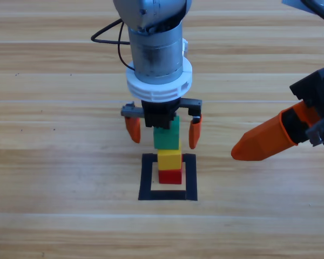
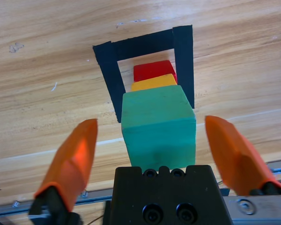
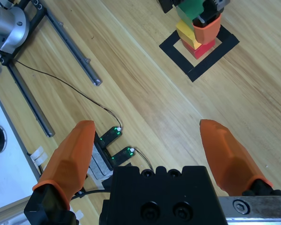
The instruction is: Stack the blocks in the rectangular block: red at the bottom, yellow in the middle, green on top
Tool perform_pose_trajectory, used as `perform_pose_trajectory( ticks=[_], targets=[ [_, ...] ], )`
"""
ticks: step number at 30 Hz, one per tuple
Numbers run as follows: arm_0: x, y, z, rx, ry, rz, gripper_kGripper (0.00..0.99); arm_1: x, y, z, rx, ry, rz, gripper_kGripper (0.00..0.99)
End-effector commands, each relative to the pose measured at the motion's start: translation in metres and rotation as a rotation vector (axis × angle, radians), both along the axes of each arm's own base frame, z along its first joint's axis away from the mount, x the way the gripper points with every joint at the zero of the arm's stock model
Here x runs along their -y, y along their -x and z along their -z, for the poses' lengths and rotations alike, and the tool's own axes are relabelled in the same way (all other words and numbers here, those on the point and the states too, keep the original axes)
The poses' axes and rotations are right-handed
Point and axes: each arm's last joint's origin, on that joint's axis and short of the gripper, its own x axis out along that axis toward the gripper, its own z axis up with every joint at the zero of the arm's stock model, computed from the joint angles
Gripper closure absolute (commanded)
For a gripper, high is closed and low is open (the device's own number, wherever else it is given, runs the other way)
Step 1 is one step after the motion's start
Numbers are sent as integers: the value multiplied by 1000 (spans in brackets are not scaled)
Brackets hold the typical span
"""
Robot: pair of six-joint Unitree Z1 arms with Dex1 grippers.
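Standing stack: red [image 1: 170,176] at the bottom, yellow [image 1: 169,158] on it, green [image 1: 167,138] on top; all three sit in one column, upright.
Stack position: inside the tape square [image 1: 147,178], toward its far side, with bare wood showing between red and the near strip of tape.
Red: rests on the wood within the outline; in the left wrist view only a sliver of it [image 2: 153,70] shows beyond yellow.
Yellow: squarely over red, its edge [image 2: 152,83] just visible past green in the left wrist view.
Green: fills the middle of the left wrist view [image 2: 158,129], lying between the two orange jaws with a clear gap on each side.
Left gripper [image 1: 162,133]: comes straight down over the stack, jaws spread wide, one on either side of green and touching nothing.
Right gripper [image 1: 257,144]: off to the right of the stack, well apart from it, pointing toward it above the table [image 1: 54,162]; jaws spread wide in its own wrist view [image 3: 150,140], nothing between them.
Right wrist view: the stack and tape square [image 3: 178,49] show far off at the top, with the left gripper's jaw in front of yellow.
Table edge in right wrist view: metal rails [image 3: 70,47] and a thin black cable [image 3: 65,84].
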Motion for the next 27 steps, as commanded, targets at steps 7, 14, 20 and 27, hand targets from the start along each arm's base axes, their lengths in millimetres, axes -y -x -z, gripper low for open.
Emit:
perform_pose_trajectory(
  ticks=[7, 14, 20, 27],
  targets=[
    [-1, 13, -12, 16, -11, 41, 0, -4, -9, 16, -34, 8, 2, 4],
    [-22, 29, -65, 106, 61, 54, 0, -6, -11, 18, -34, 10, 2, 4],
    [-42, 42, -86, 148, 55, 77, 0, -7, -12, 20, -35, 17, 5, 4],
    [-52, 46, -89, 196, -4, 100, 0, -9, -15, 24, -38, 33, 11, 4]
  ],
)
